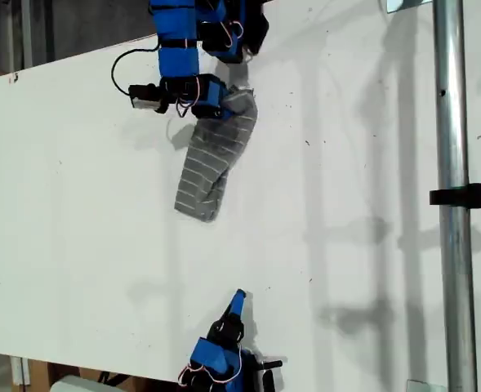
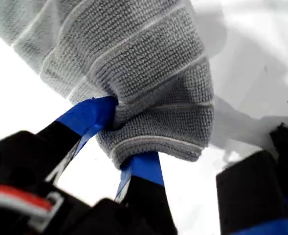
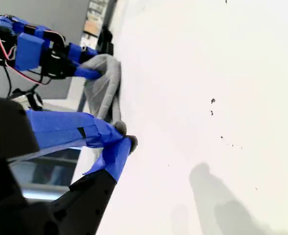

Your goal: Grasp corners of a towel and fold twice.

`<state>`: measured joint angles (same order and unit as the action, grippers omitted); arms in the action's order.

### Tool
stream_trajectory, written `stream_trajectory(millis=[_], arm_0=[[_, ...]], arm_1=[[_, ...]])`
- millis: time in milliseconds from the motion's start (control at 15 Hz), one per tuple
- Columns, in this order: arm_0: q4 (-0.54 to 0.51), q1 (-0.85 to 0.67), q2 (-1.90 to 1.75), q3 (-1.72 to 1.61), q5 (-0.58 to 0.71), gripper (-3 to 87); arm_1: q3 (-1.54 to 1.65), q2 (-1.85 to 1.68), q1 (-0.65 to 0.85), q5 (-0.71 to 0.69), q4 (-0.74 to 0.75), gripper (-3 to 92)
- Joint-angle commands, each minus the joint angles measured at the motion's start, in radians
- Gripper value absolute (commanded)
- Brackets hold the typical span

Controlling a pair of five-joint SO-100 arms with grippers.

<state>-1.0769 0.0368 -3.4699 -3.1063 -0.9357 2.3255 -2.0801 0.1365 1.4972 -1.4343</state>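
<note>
Two grippers are shown. My first gripper (image 2: 117, 142), at the top of the exterior view, is closed on a bunched edge of the towel (image 1: 216, 155); whether a true corner is pinched cannot be told. From that grip the towel trails down the white table (image 1: 77, 212) as a fairly flat, narrow strip, partly lifted at the held end. My second gripper (image 3: 121, 139), at the bottom of the exterior view, is well apart from the towel, with its jaws closed on nothing. The step is judged to be the first corner grasp, with no fold made. Next, the towel would need spreading, and a second corner would need to be taken by my second gripper.
</note>
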Motion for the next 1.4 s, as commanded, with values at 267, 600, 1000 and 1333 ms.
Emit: stream_trajectory(millis=[267, 600, 1000, 1333], arm_0=[[-0.005, 0.008, -0.005, -0.002, 0.009, -2.6], [-0.003, 0.002, -0.005, -0.002, 0.012, -2.8], [-0.006, 0.008, -0.005, -0.002, 0.005, -2.8], [-0.008, 0.006, -0.005, 0.000, 0.014, -2.8]], arm_1=[[0.037, -0.532, -0.002, -0.138, 0.181, -0.2], [0.236, -0.630, 0.163, -0.199, 0.500, -0.2], [0.087, -0.281, 0.179, -0.279, 0.815, 21.4], [0.081, -0.245, 0.249, -0.350, 1.393, 18.9]])
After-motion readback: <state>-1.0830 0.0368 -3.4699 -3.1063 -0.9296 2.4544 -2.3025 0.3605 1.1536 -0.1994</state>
